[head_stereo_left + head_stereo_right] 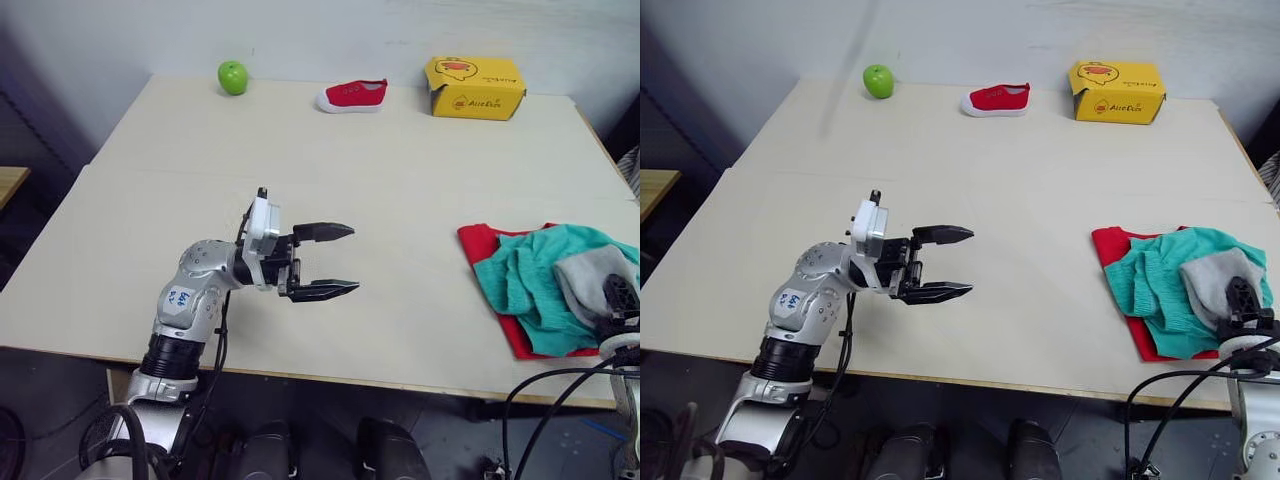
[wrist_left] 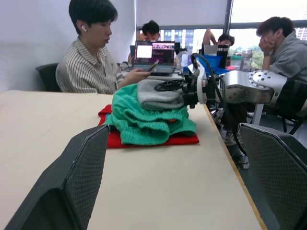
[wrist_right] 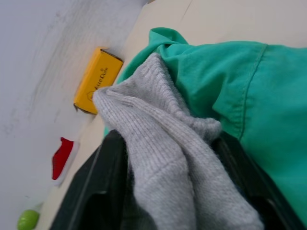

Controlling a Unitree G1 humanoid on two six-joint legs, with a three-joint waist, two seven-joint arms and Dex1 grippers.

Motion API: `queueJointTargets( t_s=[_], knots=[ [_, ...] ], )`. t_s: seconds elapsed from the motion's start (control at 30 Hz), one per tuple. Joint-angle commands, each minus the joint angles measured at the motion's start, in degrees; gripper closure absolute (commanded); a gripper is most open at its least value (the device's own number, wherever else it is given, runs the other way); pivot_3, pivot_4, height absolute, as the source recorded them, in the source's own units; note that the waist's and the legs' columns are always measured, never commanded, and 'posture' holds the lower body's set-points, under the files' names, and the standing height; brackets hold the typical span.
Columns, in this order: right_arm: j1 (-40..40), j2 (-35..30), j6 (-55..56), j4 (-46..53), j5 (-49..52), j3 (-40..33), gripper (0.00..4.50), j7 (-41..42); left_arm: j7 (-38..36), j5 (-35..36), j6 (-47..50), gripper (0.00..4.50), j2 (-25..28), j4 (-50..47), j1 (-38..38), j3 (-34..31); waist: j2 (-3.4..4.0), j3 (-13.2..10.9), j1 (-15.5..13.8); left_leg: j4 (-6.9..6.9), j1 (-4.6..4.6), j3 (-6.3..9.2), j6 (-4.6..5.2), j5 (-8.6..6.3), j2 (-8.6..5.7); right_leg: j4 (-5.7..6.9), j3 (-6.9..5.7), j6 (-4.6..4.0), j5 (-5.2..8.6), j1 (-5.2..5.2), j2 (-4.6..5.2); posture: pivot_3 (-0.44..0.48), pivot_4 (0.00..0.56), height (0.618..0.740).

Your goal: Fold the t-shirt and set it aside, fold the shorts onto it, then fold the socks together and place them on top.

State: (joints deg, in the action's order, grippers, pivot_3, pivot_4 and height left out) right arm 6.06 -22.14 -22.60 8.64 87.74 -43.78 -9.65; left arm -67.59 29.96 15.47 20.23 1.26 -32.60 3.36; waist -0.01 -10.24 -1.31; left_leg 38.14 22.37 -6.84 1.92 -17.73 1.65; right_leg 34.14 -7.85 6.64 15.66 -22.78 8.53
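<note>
The folded red t-shirt [image 1: 484, 248] lies near the table's right front edge. On it sit the teal shorts [image 1: 523, 282], crumpled into a pile. The grey socks [image 1: 586, 273] rest on top of the shorts at the right. My right gripper [image 1: 620, 297] reaches in from the front right and is opening around the socks [image 3: 163, 143], which fill the gap between its black fingers [image 3: 91, 191]. My left gripper [image 1: 352, 260] hovers open over bare table at the front left, well apart from the pile, holding nothing. In the left wrist view the stack [image 2: 144, 120] stands ahead between its fingers [image 2: 72, 182].
A green apple [image 1: 232, 77], a small red shoe [image 1: 352, 95] and a yellow box [image 1: 474, 88] stand along the far edge of the table [image 1: 400, 180]. Several people [image 2: 91, 57] sit at desks beyond the table's right side.
</note>
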Motion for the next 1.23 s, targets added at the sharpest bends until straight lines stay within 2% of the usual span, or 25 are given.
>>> queueJointTargets(
  t_s=[0.03, 0.07, 0.13, 0.2, 0.3, 0.37, 0.47, 0.5, 0.63, 0.7, 0.83, 1.0, 1.07, 1.23],
  knots=[
    [5.9, -2.4, -4.6, 3.1, 3.8, -3.8, 0.95, 0.9, 0.5, -0.2, -0.1, 0.0, 2.2, -1.6, 1.3, -1.3, 0.02, 0.0, -0.1, 0.0, 0.0, -0.01, 0.03, -0.02, 0.0, -0.03, 0.01, 0.0, 0.0, 0.0, 0.01, 0.0, 0.15, 0.74],
    [8.5, -3.7, -6.9, 3.3, 5.0, -4.4, 0.54, 1.4, 0.6, -0.3, -0.2, 0.0, 2.9, -1.6, 1.6, -1.6, 0.02, 0.0, -0.2, 0.0, 0.01, -0.01, 0.05, -0.05, 0.0, -0.06, 0.05, 0.0, 0.0, 0.0, 0.01, 0.0, 0.15, 0.74],
    [12.9, -6.5, -10.5, 2.6, 6.5, -6.1, 0.03, 2.6, 1.0, -0.5, -0.3, 0.0, 4.2, -1.5, 2.3, -2.3, 0.02, 0.0, -0.1, -0.01, 0.02, -0.02, 0.08, -0.09, -0.01, -0.11, 0.09, 0.0, 0.0, 0.0, 0.02, 0.0, 0.15, 0.74],
    [16.0, -9.2, -12.6, 0.8, 7.2, -8.2, 0.03, 4.4, 1.5, -0.6, -0.3, 0.0, 5.2, -1.2, 2.9, -2.9, 0.02, 0.0, -0.1, 0.0, 0.02, -0.07, 0.16, -0.15, -0.01, -0.19, 0.12, 0.05, -0.03, 0.01, 0.03, 0.0, 0.15, 0.74],
    [22.7, -16.9, -15.1, -1.6, -1.0, -11.6, 0.03, 15.8, 1.5, -1.4, -0.8, 0.0, 7.9, 0.0, 4.4, -4.4, 0.13, 0.0, 0.0, 0.04, -0.03, -0.21, 0.57, -0.44, -0.02, -0.36, 0.23, 0.1, -0.06, 0.0, 0.06, 0.0, 0.15, 0.74],
    [26.6, -21.9, -12.7, -1.4, -10.5, -12.1, 0.03, 25.8, 1.4, -2.3, -2.0, 0.0, 9.9, 0.5, 5.8, -5.4, 0.15, 0.0, 0.2, 0.02, -0.12, -0.28, 0.55, -0.49, 0.03, -0.35, 0.29, 0.1, -0.06, 0.0, 0.01, 0.0, 0.15, 0.74],
    [32.0, -29.3, 9.9, -1.5, -40.8, -7.8, 0.03, 39.9, 1.7, -3.8, -3.7, 0.0, 13.0, 1.3, 8.6, -7.1, 0.17, 0.1, 0.5, -0.01, -0.19, -0.35, 0.48, -0.51, 0.09, -0.34, 0.31, 0.09, -0.05, -0.03, -0.06, 0.0, 0.15, 0.74],
    [32.3, -30.6, 16.8, -2.3, -47.0, -6.9, 0.03, 44.6, 1.6, -4.5, -4.7, 0.0, 14.1, 1.6, 9.6, -7.6, 0.15, 0.0, 0.6, -0.02, -0.2, -0.37, 0.47, -0.51, 0.08, -0.34, 0.32, 0.1, -0.05, -0.03, -0.06, 0.0, 0.15, 0.74],
    [20.3, -35.0, 23.8, -5.7, -49.8, -5.2, 0.03, 53.2, 3.8, -8.5, -10.5, 0.0, 19.0, 4.3, 14.4, -11.3, -0.01, -0.1, 1.4, -0.02, -0.22, -0.37, 0.05, -0.35, 0.12, -0.34, 0.33, 0.1, -0.05, -0.06, -0.1, 0.0, 0.15, 0.74],
    [14.5, -36.6, 24.9, -2.9, -50.7, 0.8, 0.03, 58.8, 5.0, -10.2, -13.7, 0.0, 20.9, 4.7, 17.3, -13.2, -0.02, -0.1, 1.6, -0.03, -0.24, -0.41, -0.01, -0.32, 0.12, -0.32, 0.35, 0.1, -0.05, -0.09, -0.07, 0.0, 0.15, 0.74],
    [2.6, -37.7, 22.9, 3.3, -51.2, 18.1, 0.03, 68.3, 6.8, -13.0, -19.1, 0.0, 23.3, 5.3, 21.3, -15.5, -0.11, -0.2, 1.4, -0.04, -0.22, -0.34, -0.1, -0.32, 0.21, -0.28, 0.23, 0.01, -0.01, -0.14, -0.04, 0.0, 0.15, 0.74],
    [-10.3, -31.3, 22.9, 0.6, -57.4, 37.0, 0.03, 75.6, 9.6, -13.7, -21.1, 0.0, 23.7, 5.4, 24.3, -17.2, -0.12, -0.2, 0.3, 0.06, -0.08, -0.31, -0.01, -0.36, 0.07, -0.25, 0.2, 0.0, -0.02, -0.24, 0.14, 0.0, 0.15, 0.74],
    [-11.5, -28.2, 24.5, -1.1, -59.2, 40.2, 0.03, 77.3, 10.8, -13.4, -20.4, 0.0, 23.3, 4.5, 24.5, -17.4, -0.13, -0.2, -0.1, 0.1, -0.03, -0.32, 0.0, -0.37, 0.07, -0.26, 0.17, 0.01, -0.02, -0.24, 0.14, 0.0, 0.15, 0.74],
    [-14.1, -23.1, 28.5, -5.3, -62.1, 41.8, 0.03, 78.4, 10.3, -13.7, -20.7, 0.0, 24.2, 1.5, 27.1, -16.9, -0.12, -0.2, 0.0, 0.11, 0.0, -0.48, 0.01, -0.38, 0.05, -0.1, 0.17, 0.07, -0.05, -0.26, 0.12, 0.0, 0.15, 0.74]
  ],
)
